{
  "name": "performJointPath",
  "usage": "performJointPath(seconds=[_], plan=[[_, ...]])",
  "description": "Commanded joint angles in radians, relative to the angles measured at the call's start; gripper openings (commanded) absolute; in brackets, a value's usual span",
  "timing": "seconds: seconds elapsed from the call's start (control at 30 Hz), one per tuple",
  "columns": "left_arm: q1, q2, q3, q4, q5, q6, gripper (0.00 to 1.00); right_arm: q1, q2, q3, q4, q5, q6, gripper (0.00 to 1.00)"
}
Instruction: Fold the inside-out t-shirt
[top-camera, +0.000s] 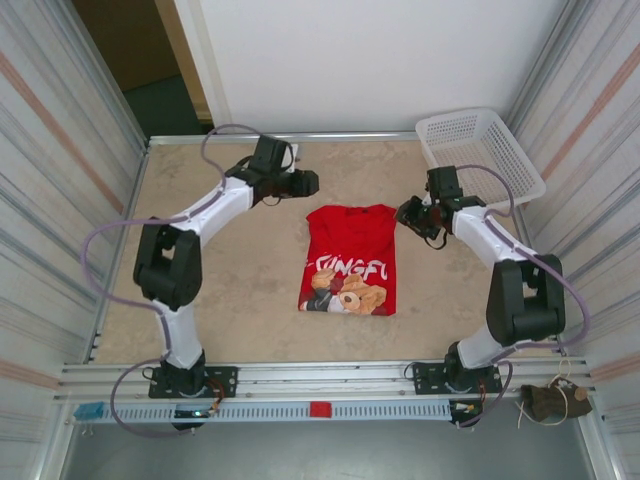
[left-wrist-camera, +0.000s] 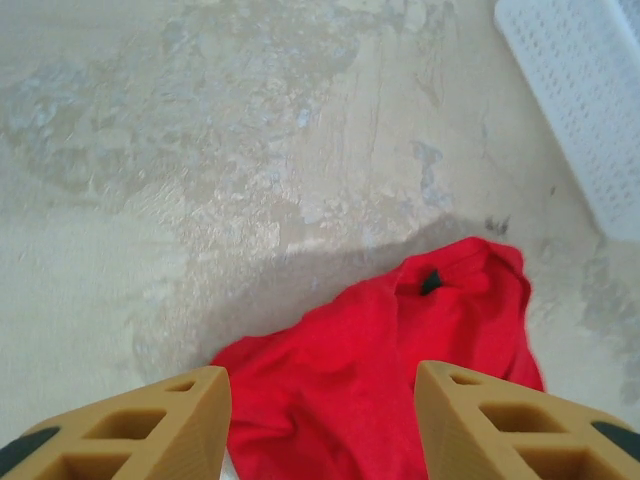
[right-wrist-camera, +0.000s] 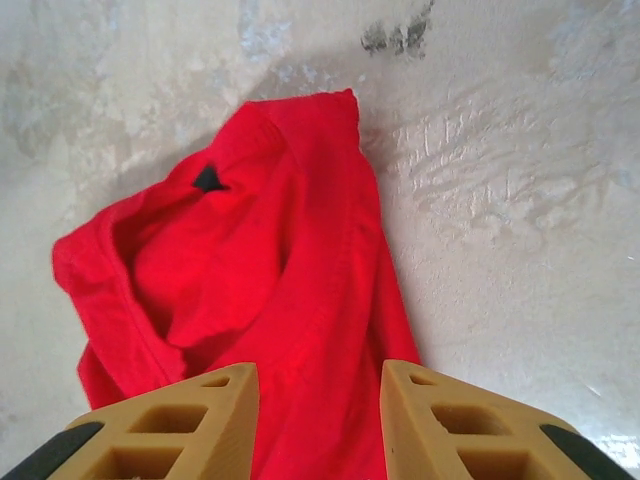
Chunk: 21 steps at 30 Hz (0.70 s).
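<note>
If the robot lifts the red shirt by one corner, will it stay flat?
Probably not: the shirt looks like soft cloth, rumpled at one end, so it would likely droop. Pushed, it would probably bunch up, not slide.

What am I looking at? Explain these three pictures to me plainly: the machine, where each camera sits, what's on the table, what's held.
Two robot arms are bolted at the near edge of a table. The overhead picture looks down from above and behind them. The other two come from a camera on each wrist, with that arm's tan fingers at the bottom. A red t-shirt with a bear print lies flat between the arms, and a white basket sits in the far right corner. The left gripper and right gripper both stand open near the shirt's far end; neither holds anything.
</note>
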Motion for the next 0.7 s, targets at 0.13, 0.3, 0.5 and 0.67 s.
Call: performJointPath(seconds=[0.13, 0.3, 0.5, 0.67], plan=[[-0.022, 0.124, 0.093, -0.184, 0.112, 0.237, 0.53, 0.025, -0.005, -0.083, 0.045, -0.076, 0.058, 0.39], [-0.058, 0.164, 0.100, -0.162, 0.082, 0.269, 0.55, 0.098, -0.078, -0.179, 0.078, -0.060, 0.134, 0.40], [-0.084, 0.252, 0.160, -0.171, 0.013, 0.294, 0.55, 0.206, -0.137, -0.248, 0.090, -0.005, 0.193, 0.39], [-0.096, 0.300, 0.205, -0.173, -0.036, 0.300, 0.56, 0.246, -0.111, -0.287, 0.125, 0.003, 0.223, 0.39]])
